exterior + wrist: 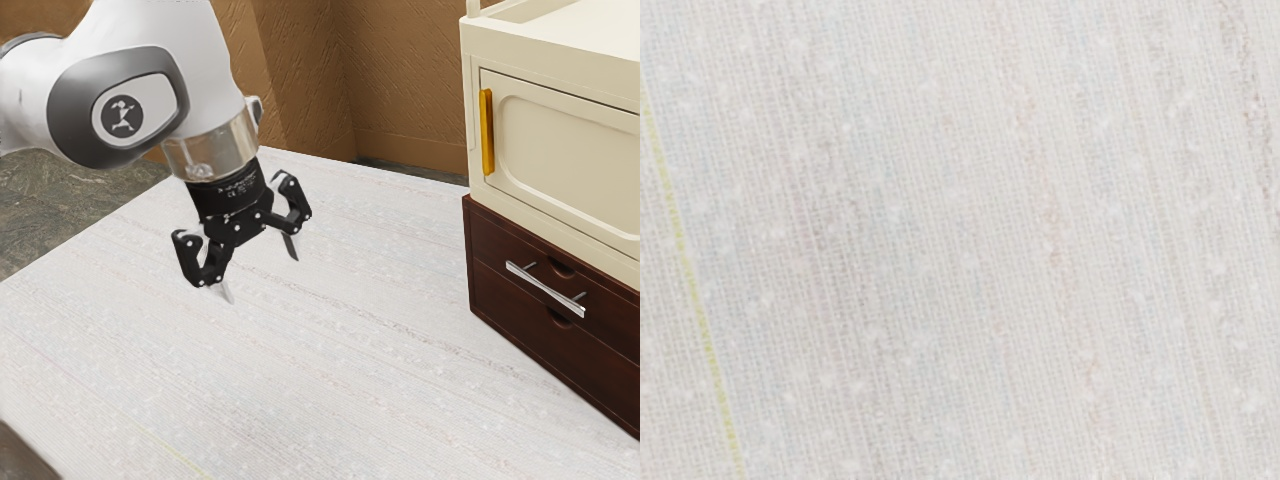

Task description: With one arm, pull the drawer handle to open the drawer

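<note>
Nearest the camera spread the pale tabletop (330, 400), woven-looking, with faint streaks and 1 yellow line (692, 284). Beyond it were mottled grey-green flooring (60, 205) and brown, rough-grained walls (300, 50). At the exterior view's right, a cream cabinet (570, 150) with a rounded panel and an upright golden handle (487, 130) sat above a dark reddish wooden drawer unit (500, 310). The drawer's straight silver handle (545, 288) ran across its front, between 2 curved notches. Well apart from it, above the tabletop, the black hand (261, 279) was spread wide, gripping nothing.
</note>
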